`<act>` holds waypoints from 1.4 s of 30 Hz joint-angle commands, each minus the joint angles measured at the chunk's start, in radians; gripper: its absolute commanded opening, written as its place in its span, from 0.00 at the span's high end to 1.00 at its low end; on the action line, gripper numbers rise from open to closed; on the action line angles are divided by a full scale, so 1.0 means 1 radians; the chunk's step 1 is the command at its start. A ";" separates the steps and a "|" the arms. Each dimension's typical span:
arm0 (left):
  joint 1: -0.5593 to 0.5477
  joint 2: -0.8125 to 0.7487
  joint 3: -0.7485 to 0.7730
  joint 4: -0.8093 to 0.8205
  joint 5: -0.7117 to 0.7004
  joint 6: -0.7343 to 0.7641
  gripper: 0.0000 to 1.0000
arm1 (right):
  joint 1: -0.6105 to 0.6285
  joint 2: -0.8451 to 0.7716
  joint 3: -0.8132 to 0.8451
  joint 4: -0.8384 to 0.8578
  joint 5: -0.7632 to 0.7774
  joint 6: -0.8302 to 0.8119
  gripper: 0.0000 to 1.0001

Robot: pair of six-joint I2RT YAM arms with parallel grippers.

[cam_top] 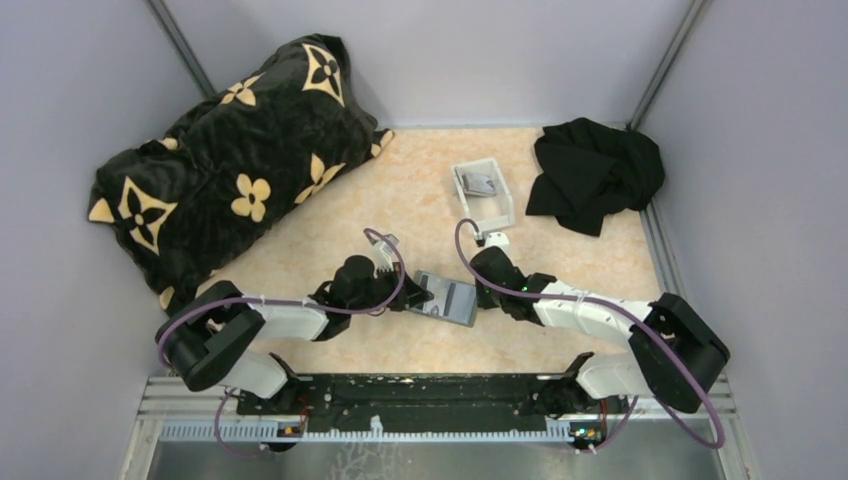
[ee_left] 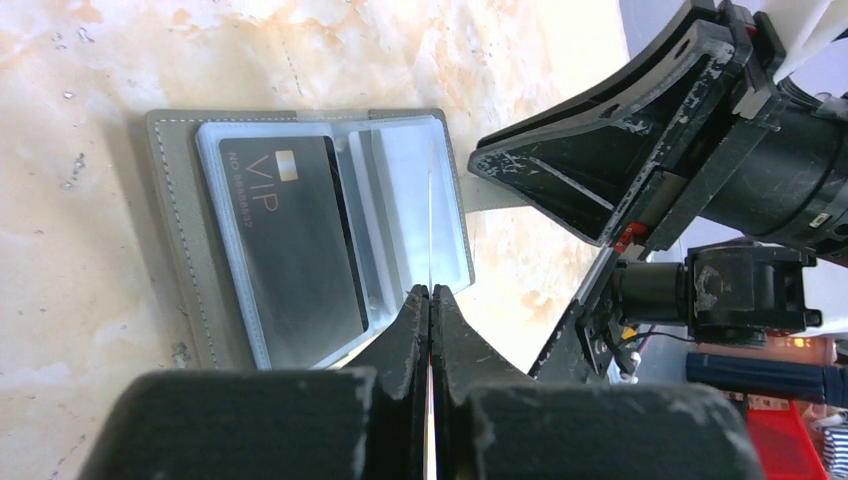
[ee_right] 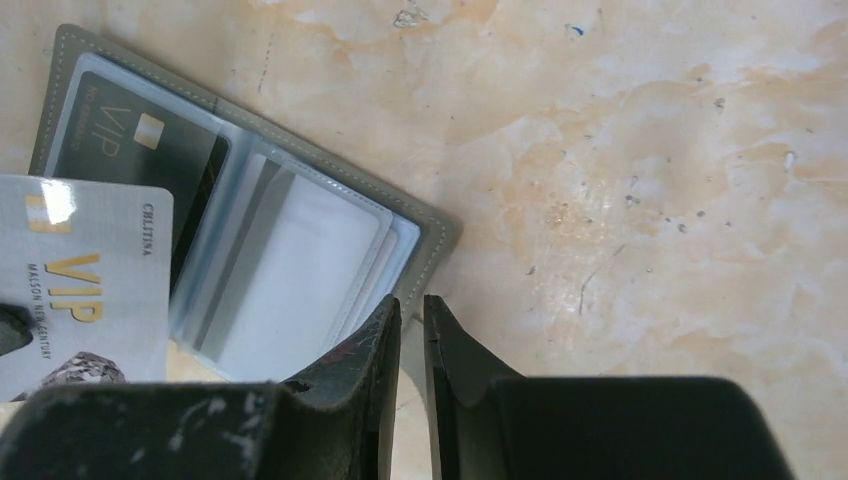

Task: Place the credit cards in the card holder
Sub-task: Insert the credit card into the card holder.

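1. Left end effector [ee_left: 430, 292] clamped on a silver card [ee_right: 90, 280], edge-on just beyond its tips, poised over the open holder [ee_left: 180, 220].
2. Right end effector [ee_right: 407, 305], jaws barely apart at the holder's edge, apparently steadying it on the desk [ee_right: 650, 200]; grip unclear.
3. A dark card [ee_left: 290, 240] is already slotted.

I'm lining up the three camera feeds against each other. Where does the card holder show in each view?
Top external: the card holder lies open at centre, between the two arms' tips.
Left wrist: upper left to centre, just above the left tool.
Right wrist: upper left, partly behind the silver card.
Shared landmark: the right tool, at the holder's edge in every view.
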State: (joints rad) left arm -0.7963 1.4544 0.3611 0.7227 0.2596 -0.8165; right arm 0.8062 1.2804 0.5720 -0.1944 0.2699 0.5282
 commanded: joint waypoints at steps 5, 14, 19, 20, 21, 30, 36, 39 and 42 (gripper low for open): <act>-0.001 -0.026 0.026 -0.039 -0.070 0.067 1.00 | -0.007 -0.053 0.021 -0.011 0.015 -0.012 0.85; 0.041 0.027 0.056 -0.029 0.008 0.092 1.00 | 0.002 -0.012 0.042 0.043 -0.046 -0.028 0.85; 0.077 0.058 0.077 -0.034 0.068 0.102 1.00 | 0.007 0.017 0.054 0.056 -0.057 -0.030 0.85; 0.081 0.066 0.081 -0.034 0.078 0.102 1.00 | 0.007 0.021 0.054 0.059 -0.059 -0.029 0.85; 0.084 0.074 0.084 -0.031 0.091 0.102 1.00 | 0.007 0.024 0.053 0.061 -0.061 -0.027 0.85; 0.091 0.142 0.120 -0.020 0.206 0.099 1.00 | 0.010 0.037 0.055 0.080 -0.070 -0.025 0.85; 0.091 0.141 0.101 -0.023 0.219 0.083 1.00 | 0.010 0.046 0.052 0.087 -0.075 -0.024 0.85; 0.092 0.130 0.090 -0.034 0.194 0.082 1.00 | 0.010 0.050 0.049 0.094 -0.078 -0.024 0.85; 0.092 0.126 0.091 -0.045 0.175 0.081 1.00 | 0.011 0.053 0.046 0.098 -0.080 -0.024 0.85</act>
State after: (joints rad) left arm -0.7105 1.5898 0.4587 0.6876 0.4458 -0.7330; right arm 0.8097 1.3231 0.5724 -0.1406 0.1959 0.5114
